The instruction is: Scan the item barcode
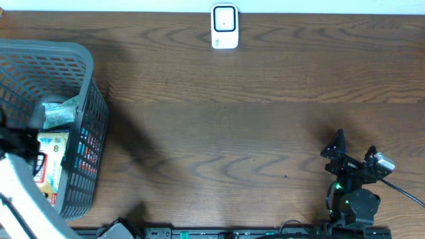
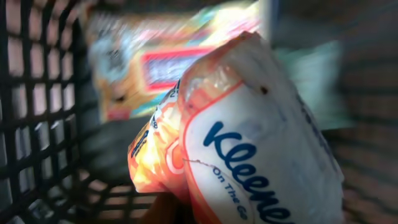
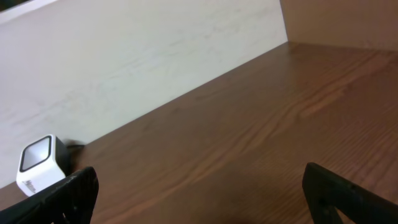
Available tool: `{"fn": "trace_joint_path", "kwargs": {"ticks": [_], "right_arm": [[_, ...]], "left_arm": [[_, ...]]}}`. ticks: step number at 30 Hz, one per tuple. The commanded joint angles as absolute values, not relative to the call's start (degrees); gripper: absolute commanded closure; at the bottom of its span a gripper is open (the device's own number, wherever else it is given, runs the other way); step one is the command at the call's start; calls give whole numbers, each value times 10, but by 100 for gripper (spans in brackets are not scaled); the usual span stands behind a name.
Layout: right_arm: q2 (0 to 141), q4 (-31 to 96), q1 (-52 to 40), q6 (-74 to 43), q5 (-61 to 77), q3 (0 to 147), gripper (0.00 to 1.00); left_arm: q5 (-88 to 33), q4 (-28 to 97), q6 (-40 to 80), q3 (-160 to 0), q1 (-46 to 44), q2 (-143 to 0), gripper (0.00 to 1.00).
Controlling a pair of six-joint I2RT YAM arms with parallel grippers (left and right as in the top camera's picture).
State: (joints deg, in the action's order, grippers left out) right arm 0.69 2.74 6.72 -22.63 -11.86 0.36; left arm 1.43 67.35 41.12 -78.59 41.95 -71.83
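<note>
Filling the left wrist view, a white and orange Kleenex tissue pack (image 2: 249, 143) is seen very close to the lens, tilted, with its blue lettering running down toward the lower right. The pack is held above the grey mesh basket (image 1: 86, 86), whose lattice wall is visible along the left of that view. A blurred, colourful snack packet (image 2: 161, 62) lies behind the pack, down in the basket. A pale green packet (image 1: 61, 113) is noted in the basket from overhead.

The left gripper (image 1: 30, 149) is up above the basket at the left end of the bench (image 1: 232, 133). Its fingers are not shown clearly, but they are clamped on the pack.

The white scanner (image 1: 224, 26) stands upright at the far edge of the bench, against the pale wall (image 3: 155, 56), well apart from the basket.

The right gripper (image 3: 200, 177) is held above the near right corner of the bench, its fingers spread wide apart with nothing between them, pointed toward the scanner.
</note>
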Motion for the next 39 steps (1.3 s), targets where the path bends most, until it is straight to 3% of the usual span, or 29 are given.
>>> {"fn": "trace_joint_path", "kwargs": {"ticks": [1,7,11,14,22,30,39], "right_arm": [[3,28,63,-233,-125,3,1],[3,28,63,-233,-125,3,1],[3,28,63,-233,-125,3,1],[3,28,63,-233,-125,3,1],[3,28,63,-233,-125,3,1],[3,28,63,-233,-125,3,1],[3,28,63,-233,-125,3,1]], "left_arm": [[-76,675,383,-849,420,-690,93],[-244,615,369,-875,357,-641,92],[-250,569,356,-875,207,-629,93],[-228,545,333,-875,90,-642,93],[-19,556,349,-853,-192,-766,92],[-6,553,420,-820,-253,-948,93],[-6,524,439,-807,-276,-1050,93]]}}
